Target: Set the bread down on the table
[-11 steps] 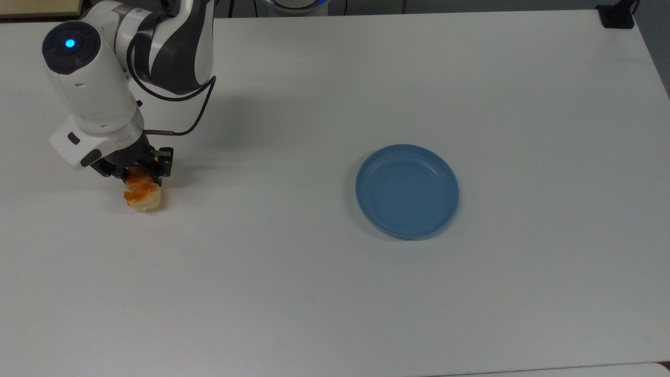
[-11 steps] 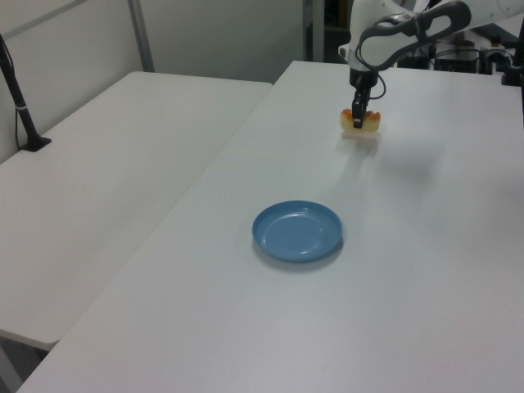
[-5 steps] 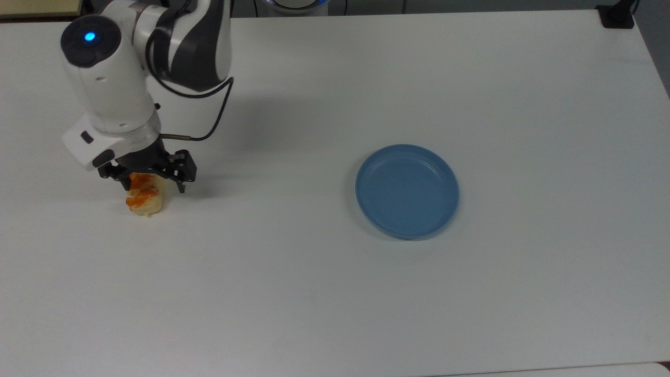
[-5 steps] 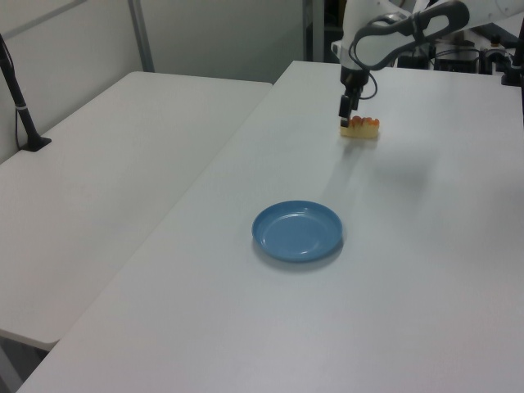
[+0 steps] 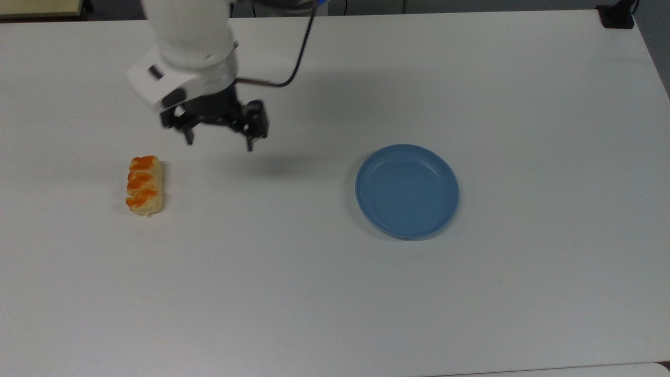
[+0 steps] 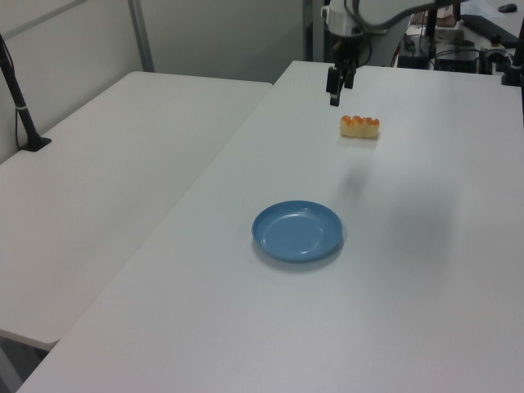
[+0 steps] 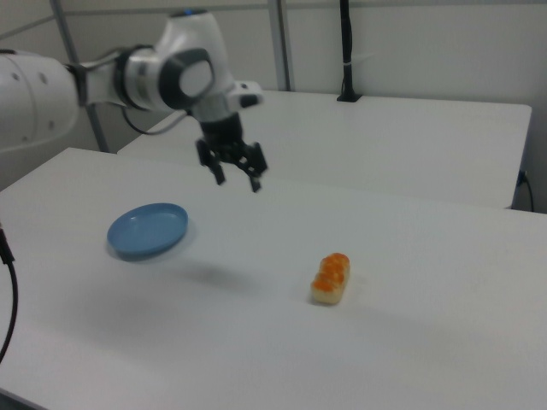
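1. The jaws of the gripper (image 5: 218, 140) hang spread apart and hold nothing, raised above the table (image 5: 335, 293).
2. The bread (image 5: 143, 185) lies flat on the table, orange bumps up, off to the top view's left of the jaws and well apart from them.
3. In the right view the bread (image 7: 331, 278) sits lower and to the right view's right of the gripper (image 7: 238, 179).
4. The blue plate (image 5: 407, 191) rests on the table on the jaws' other side, toward the top view's right.
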